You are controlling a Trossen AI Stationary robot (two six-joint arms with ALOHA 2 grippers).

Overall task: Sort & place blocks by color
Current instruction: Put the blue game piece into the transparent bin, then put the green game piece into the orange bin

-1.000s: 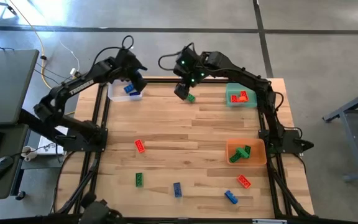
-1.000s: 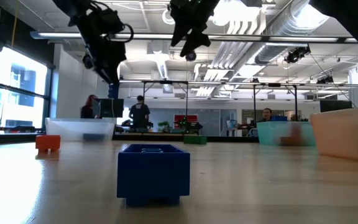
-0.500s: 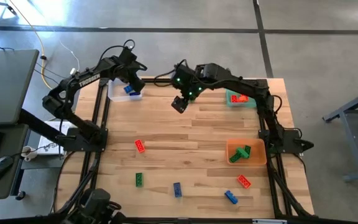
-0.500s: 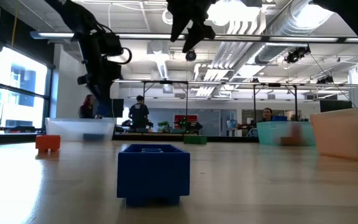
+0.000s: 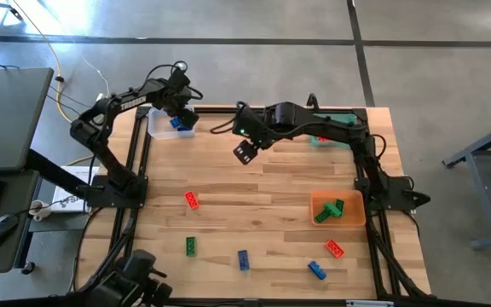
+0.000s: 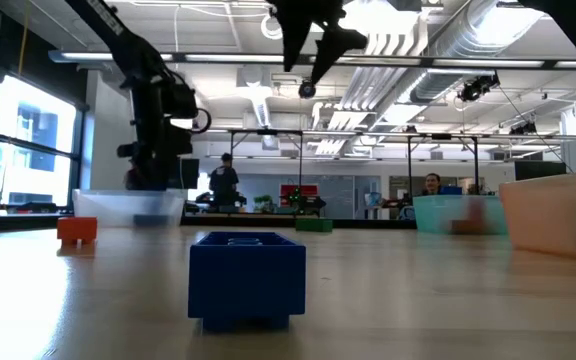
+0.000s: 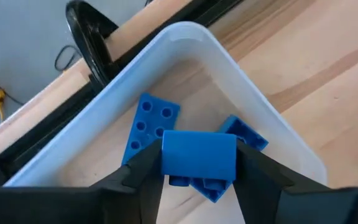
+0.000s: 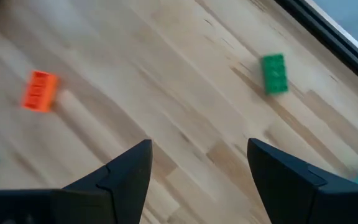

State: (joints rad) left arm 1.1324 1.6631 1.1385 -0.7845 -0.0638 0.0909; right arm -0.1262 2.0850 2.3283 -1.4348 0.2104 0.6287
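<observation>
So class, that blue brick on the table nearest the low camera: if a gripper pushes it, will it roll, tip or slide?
The blue brick looks boxy and sits flat, so it would probably slide, not roll. It seems wider than tall, so tipping is unlikely. It appears to be rigid plastic, likely light.

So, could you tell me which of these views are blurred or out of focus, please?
Right wrist view: motion-smeared, the red block and green block soft-edged. Low view: the near blue block fairly crisp, the bins behind hazy, ceiling lights glaring. Left wrist view: sharp on the blue block between the left end effector's fingers. High view: evenly lit.
</observation>
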